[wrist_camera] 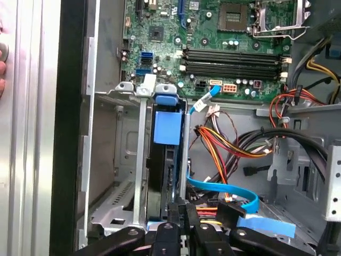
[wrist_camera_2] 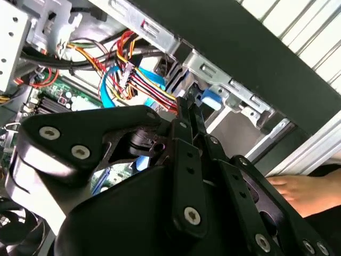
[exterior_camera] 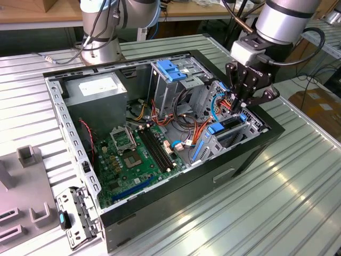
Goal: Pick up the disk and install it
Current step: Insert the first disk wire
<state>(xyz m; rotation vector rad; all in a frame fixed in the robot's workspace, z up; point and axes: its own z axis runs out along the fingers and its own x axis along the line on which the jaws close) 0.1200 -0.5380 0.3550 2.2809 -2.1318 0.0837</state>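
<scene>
The disk (wrist_camera: 160,170) stands on edge inside a slot of the metal drive cage (wrist_camera: 114,176) at the open computer case's corner; its blue carrier tab (wrist_camera: 167,125) points toward the motherboard. In the exterior view the disk (exterior_camera: 228,127) lies low in the cage at the view's right. My gripper (exterior_camera: 243,106) hangs straight above that end of the cage, its fingers drawn together into one narrow point. In the first wrist view my gripper (wrist_camera: 184,213) meets the disk's near edge. The second wrist view has my gripper (wrist_camera_2: 191,109) beside a blue carrier end (wrist_camera_2: 210,98).
Bundles of red, yellow and blue cables (wrist_camera: 229,149) run right beside the cage. The green motherboard (exterior_camera: 133,154) and power supply (exterior_camera: 96,88) fill the case. A second cage with a blue latch (exterior_camera: 171,69) stands behind. A person's hand (wrist_camera_2: 303,192) rests outside the case wall.
</scene>
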